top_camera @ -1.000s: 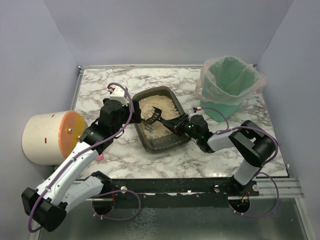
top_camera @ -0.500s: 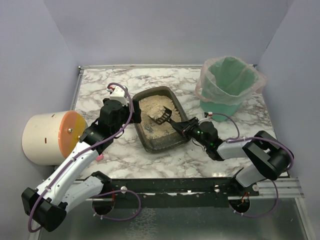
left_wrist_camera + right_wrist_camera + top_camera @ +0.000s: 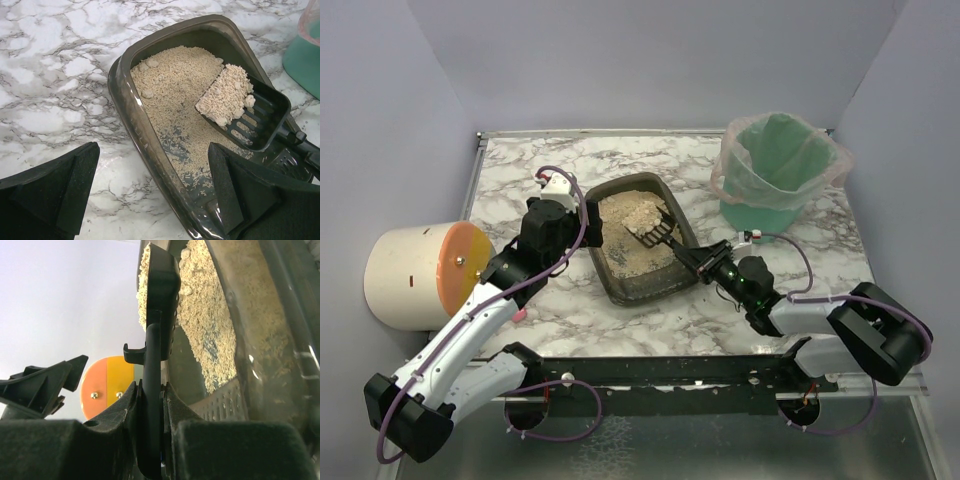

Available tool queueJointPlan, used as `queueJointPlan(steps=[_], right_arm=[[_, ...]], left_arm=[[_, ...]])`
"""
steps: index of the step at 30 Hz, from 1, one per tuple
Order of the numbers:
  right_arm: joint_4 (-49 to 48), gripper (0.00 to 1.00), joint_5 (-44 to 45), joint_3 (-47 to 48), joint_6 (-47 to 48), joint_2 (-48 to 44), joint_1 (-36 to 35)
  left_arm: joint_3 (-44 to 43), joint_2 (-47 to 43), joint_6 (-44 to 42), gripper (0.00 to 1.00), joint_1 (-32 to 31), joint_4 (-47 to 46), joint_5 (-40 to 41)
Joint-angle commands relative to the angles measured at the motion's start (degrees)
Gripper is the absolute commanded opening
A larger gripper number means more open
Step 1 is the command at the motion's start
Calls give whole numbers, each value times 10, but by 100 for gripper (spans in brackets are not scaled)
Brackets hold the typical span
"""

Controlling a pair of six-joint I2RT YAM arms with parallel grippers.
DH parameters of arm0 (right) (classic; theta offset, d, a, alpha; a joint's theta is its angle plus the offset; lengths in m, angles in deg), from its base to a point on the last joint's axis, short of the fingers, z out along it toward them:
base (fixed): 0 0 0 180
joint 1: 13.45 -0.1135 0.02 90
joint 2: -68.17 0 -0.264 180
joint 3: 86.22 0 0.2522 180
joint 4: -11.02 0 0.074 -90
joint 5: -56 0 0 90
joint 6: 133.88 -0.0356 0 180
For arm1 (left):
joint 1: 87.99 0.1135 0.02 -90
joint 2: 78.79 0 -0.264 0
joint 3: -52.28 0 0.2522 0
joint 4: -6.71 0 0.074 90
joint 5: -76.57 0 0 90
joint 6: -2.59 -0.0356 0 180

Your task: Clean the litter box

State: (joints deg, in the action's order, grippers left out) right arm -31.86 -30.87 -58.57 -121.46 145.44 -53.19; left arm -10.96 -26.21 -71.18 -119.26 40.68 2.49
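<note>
The litter box point(image 3: 604, 266) is a dark tray of beige litter in mid-table, also in the left wrist view point(image 3: 131, 117) and the right wrist view point(image 3: 280, 315). My right gripper point(image 3: 706, 259) point(image 3: 150, 390) is shut on the handle of a black slotted scoop point(image 3: 656, 232) point(image 3: 262, 117) point(image 3: 160, 285). The scoop hangs over the tray's right side with a heap of clumped litter on it. My left gripper point(image 3: 587, 233) point(image 3: 152, 185) is open and hovers high by the tray's left rim near its back corner, holding nothing.
A green bucket point(image 3: 778, 178) point(image 3: 306, 55) lined with a clear bag stands at the back right. A white drum with an orange-yellow face point(image 3: 420, 272) point(image 3: 105, 387) lies off the table's left edge. Grey walls close in the sides and back.
The scoop has come up out of the litter with a load and shifted right. The right arm has drawn back toward the near right. The left arm has stayed put.
</note>
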Motion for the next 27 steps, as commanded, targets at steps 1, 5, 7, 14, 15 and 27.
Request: queueJointPlan(steps=[1, 5, 7, 14, 15, 27], right_arm=[[-67, 1, 28, -48, -39, -23, 1], [-89, 1, -37, -35, -17, -22, 2], [-74, 1, 19, -57, -43, -46, 5], [-54, 1, 14, -64, -50, -73, 19], [-54, 1, -6, -60, -36, -74, 19], [2, 1, -11, -57, -33, -123, 42]], left_arm=[[9, 5, 0, 99, -2, -5, -4], [9, 7, 0, 99, -2, -7, -4], [8, 6, -1, 99, -2, -7, -5], [8, 5, -1, 99, -2, -7, -7], [8, 4, -1, 99, -2, -8, -7], [9, -2, -2, 99, -2, -8, -9]])
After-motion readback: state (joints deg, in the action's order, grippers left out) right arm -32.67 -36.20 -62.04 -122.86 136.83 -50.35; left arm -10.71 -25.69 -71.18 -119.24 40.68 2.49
